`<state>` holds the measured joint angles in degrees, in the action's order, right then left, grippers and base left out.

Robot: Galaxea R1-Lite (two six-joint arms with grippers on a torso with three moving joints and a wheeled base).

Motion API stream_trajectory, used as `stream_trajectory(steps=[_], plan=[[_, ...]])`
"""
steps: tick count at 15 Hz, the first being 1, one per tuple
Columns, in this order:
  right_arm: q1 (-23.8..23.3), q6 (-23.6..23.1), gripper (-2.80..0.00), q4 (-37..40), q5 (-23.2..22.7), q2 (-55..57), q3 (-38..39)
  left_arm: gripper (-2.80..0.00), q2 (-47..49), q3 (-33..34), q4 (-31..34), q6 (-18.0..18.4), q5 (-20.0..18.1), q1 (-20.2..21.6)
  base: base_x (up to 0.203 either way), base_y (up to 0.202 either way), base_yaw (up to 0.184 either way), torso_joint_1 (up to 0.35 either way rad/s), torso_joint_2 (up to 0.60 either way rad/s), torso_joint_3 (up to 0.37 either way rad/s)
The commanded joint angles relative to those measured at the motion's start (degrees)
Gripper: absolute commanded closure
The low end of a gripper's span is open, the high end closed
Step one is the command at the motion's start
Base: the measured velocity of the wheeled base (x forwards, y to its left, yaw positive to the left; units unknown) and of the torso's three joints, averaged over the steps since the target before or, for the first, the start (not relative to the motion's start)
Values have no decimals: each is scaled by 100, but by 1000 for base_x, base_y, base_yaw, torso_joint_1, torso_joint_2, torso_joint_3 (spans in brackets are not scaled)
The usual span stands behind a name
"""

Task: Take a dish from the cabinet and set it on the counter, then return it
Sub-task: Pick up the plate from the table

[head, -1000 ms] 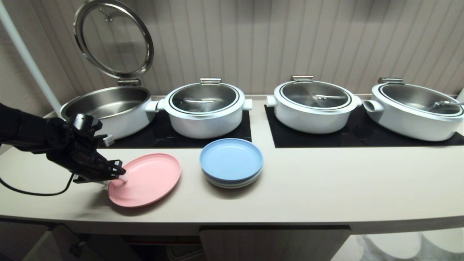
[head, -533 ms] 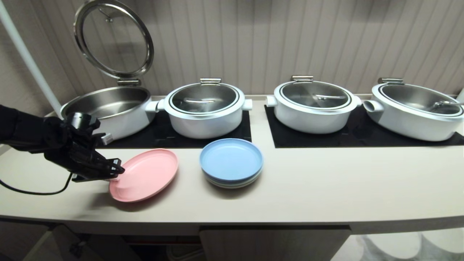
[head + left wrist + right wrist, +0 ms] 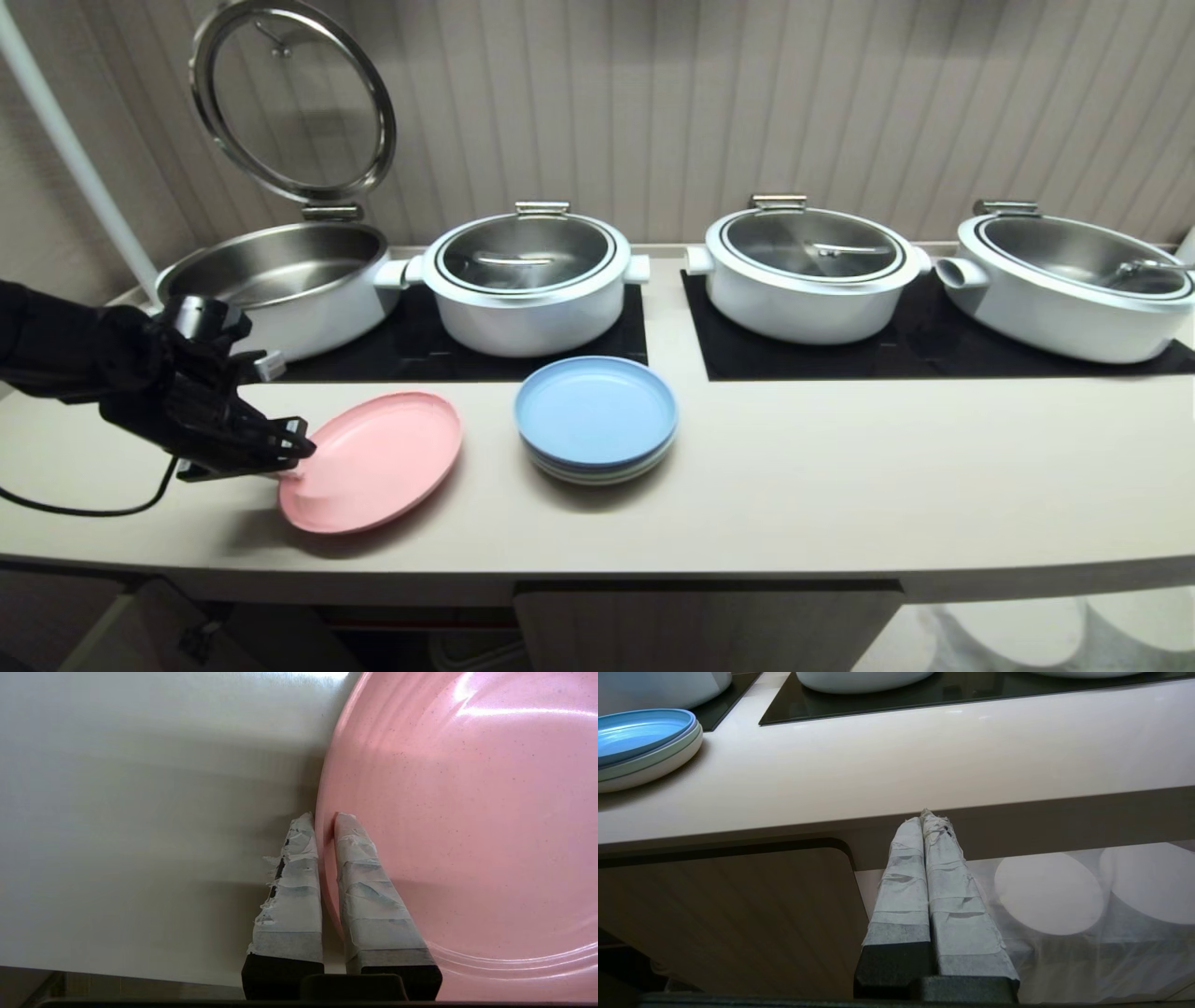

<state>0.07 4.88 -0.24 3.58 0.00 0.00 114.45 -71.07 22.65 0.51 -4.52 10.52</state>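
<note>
Left end effector (image 3: 291, 450) | I note it has just clamped the dish (image 3: 373, 461) rim, left of blue stack (image 3: 596, 420) | dish re-gripped on worktop (image 3: 840, 467); cabinet return pending.

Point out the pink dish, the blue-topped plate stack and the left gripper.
dish (image 3: 383, 462): head view, middle of its face.
plate stack (image 3: 596, 411): head view, top blue plate's centre.
left gripper (image 3: 324, 821): left wrist view, between fingertips.

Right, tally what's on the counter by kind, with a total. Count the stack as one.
Pots: 4
Pink plate: 1, rim pinched in the left gripper
Plate stack, blue on top: 1
Total: 6
</note>
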Motion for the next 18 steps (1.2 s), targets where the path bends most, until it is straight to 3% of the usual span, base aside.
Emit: stream_trajectory(steps=[1, 9, 12, 16, 18], plan=[[1, 5, 0, -2, 3, 0, 0, 0, -195, 62, 10, -213, -83, -13, 0, 0, 0, 0, 0, 0], [1, 5, 0, -11, 3, 0, 0, 0, -1083, 1077, 4, -429, -398, -23, 0, 0, 0, 0, 0, 0], [1, 5, 0, -2, 3, 0, 0, 0, -1424, 1539, 2, -686, -432, -32, 0, 0, 0, 0, 0, 0], [1, 5, 0, -2, 3, 0, 0, 0, -1911, 2052, 3, -770, -722, 77, 0, 0, 0, 0, 0, 0], [1, 5, 0, -2, 3, 0, 0, 0, -2054, 2161, 3, -1052, -753, 68, 0, 0, 0, 0, 0, 0]])
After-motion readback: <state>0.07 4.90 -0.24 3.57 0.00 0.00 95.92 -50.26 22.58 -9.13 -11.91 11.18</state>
